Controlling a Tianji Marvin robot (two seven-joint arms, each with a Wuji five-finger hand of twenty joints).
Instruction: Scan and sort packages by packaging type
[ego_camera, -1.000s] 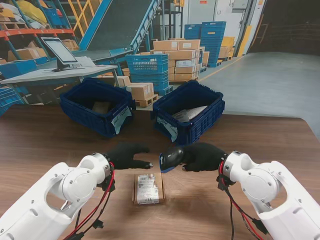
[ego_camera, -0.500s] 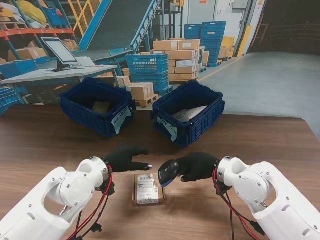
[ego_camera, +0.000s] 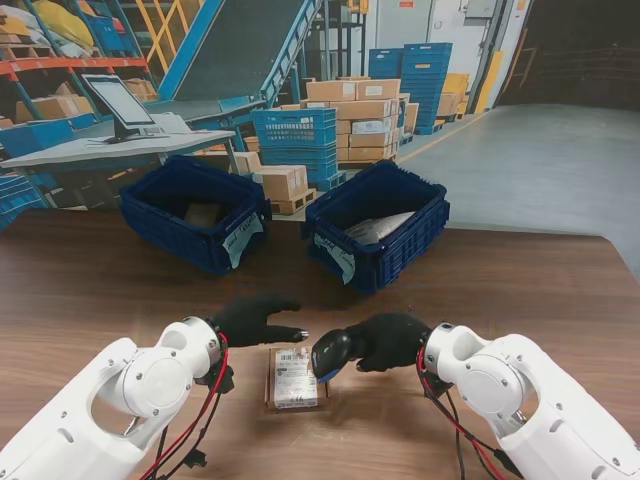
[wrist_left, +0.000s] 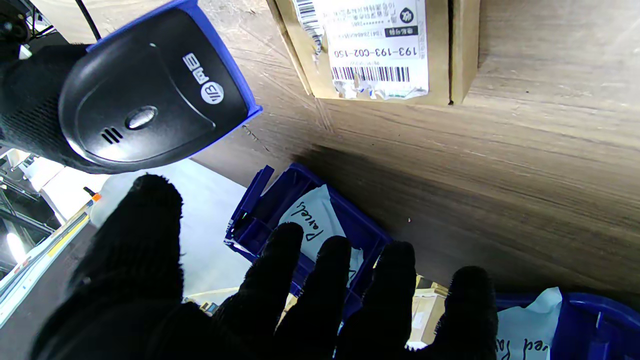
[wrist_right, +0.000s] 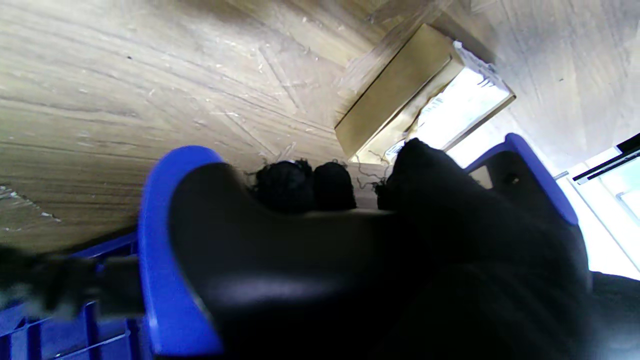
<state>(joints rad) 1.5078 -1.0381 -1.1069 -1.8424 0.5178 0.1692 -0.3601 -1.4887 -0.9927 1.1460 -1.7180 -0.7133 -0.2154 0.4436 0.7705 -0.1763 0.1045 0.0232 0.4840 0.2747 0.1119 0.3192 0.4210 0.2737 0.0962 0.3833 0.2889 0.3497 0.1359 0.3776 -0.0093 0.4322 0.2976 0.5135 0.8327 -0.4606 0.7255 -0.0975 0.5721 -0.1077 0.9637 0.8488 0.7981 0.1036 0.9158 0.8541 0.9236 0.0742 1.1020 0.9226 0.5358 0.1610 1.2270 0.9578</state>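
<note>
The right hand (ego_camera: 392, 339) is clenched around a black-and-blue barcode scanner (ego_camera: 331, 352), and over the last second it has carried the tool left and nearer to the robot, from a spot beyond the package's far right corner to one where the scanner head overlaps the right edge of the cardboard box (ego_camera: 295, 377) in the stand view. The head now tilts down toward the white shipping label (ego_camera: 294, 374) on the box's top face. In the left wrist view the scanner (wrist_left: 145, 95) hangs close beside the label's barcode (wrist_left: 370, 74), apart from the box rather than touching it.

The left hand (ego_camera: 250, 319) grasps nothing; its fingers (wrist_left: 322, 295) are spread and released, hovering over the counter (ego_camera: 90, 300) just beyond the box's far left corner. It has drifted only a little, closing slightly toward the package.

The box itself has not shifted: it lies flat on the counter between the two hands, label up.

This reads as the scan step reaching its aiming point; whether the barcode has been read cannot be told from the views. Sorting has not begun. Two blue crates wait at the far side of the counter, the left crate (ego_camera: 150, 215) holding what looks like a cardboard item and the right crate (ego_camera: 420, 215) a pale soft parcel, so the box would likely belong in the left one, and the free left hand is well placed for that pickup
</note>
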